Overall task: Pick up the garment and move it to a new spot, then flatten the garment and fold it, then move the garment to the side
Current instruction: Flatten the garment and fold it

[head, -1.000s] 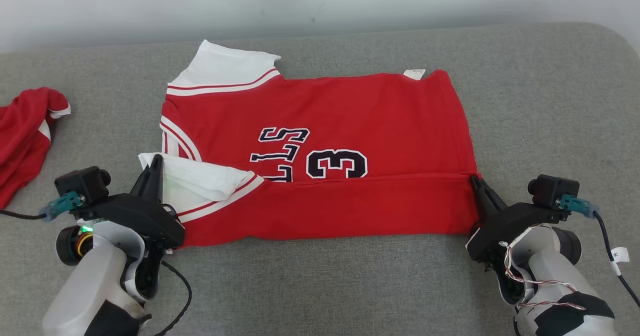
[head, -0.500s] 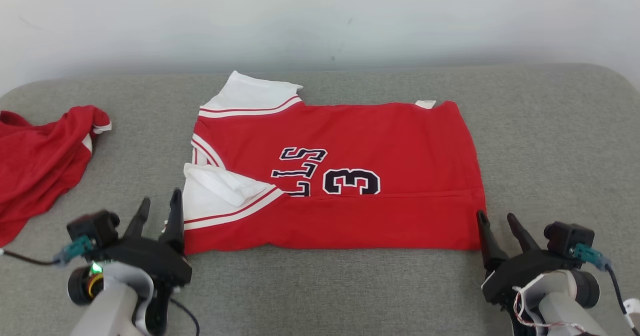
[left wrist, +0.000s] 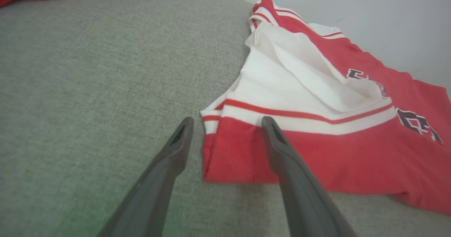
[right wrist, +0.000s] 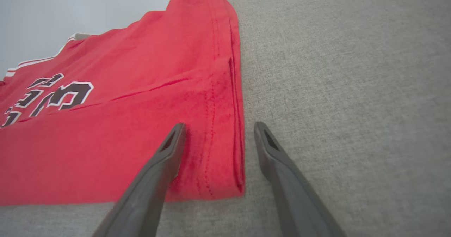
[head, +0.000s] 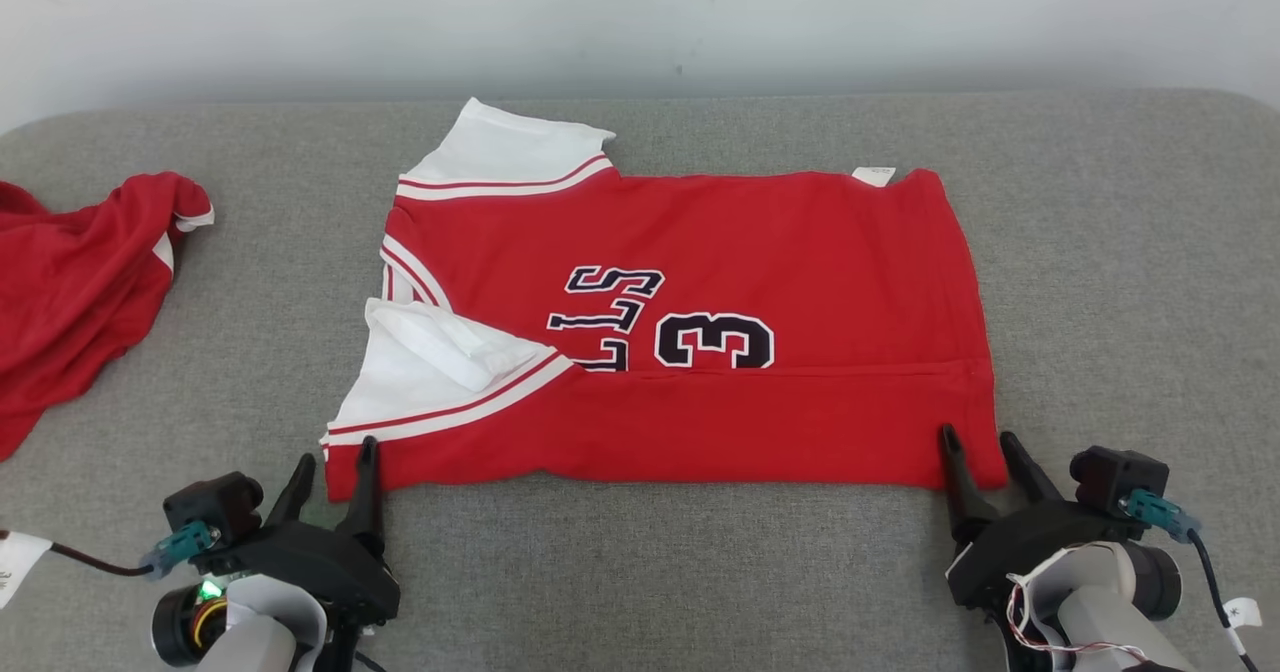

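Grey woven surface [head: 640, 572]: broad; pale wall [head: 640, 22] behind; a second red garment [head: 70, 272] lies well apart at the left.
Red jersey [head: 690, 252]: centred; long axis left to right; near strip folded over; near edge just ahead of both arms.
Left gripper [head: 337, 452]: jaws spread, empty, straddling the near-left corner.
Right gripper [head: 977, 436]: jaws spread, empty, straddling the near-right corner; neither arm looks nearer.
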